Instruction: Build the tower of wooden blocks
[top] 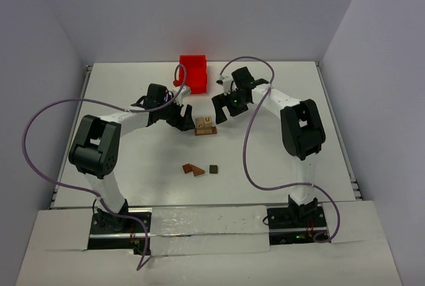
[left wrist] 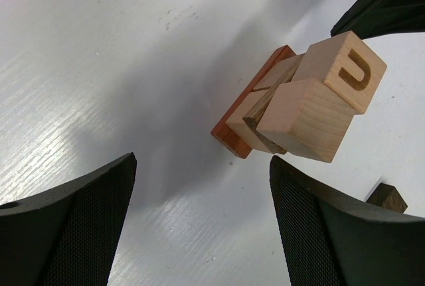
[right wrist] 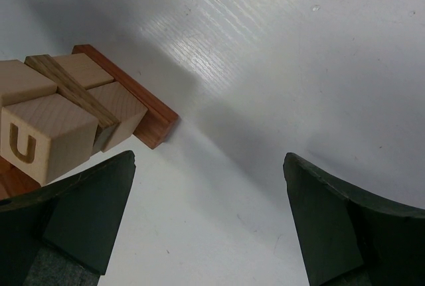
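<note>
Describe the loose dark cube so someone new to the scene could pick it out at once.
On the white table, look from the wood block tower toward the near edge, where a few loose pieces lie. The dark brown cube is the right-most one, set apart from the reddish-brown flat pieces on its left; it alone is dark and square.
</note>
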Motion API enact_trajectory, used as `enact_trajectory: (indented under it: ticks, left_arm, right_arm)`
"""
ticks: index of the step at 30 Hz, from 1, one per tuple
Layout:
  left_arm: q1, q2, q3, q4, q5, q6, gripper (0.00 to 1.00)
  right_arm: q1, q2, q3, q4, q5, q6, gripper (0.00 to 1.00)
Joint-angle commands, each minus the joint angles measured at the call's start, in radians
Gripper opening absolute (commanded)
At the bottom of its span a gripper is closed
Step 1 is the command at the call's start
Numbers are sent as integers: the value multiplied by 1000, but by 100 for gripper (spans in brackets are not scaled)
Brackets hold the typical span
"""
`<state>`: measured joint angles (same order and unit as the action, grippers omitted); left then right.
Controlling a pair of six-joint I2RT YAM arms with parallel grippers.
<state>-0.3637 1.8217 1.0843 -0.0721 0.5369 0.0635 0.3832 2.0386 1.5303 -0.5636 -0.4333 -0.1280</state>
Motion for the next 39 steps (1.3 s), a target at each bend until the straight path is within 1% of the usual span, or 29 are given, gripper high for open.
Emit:
enact_trajectory:
  ticks: [1,16,39]
  left_arm:
    - [5,1,25,-8,3,-5,87]
    - [5,36,46,-12,28,-31,86]
    - [5,48,54,0,41,-39,86]
  right_arm:
    - [-3,-61,12,1,-19,5,100]
    - [9,-70,21,0,-52,7,100]
    - [37,-69,19,-2,-71,-2,100]
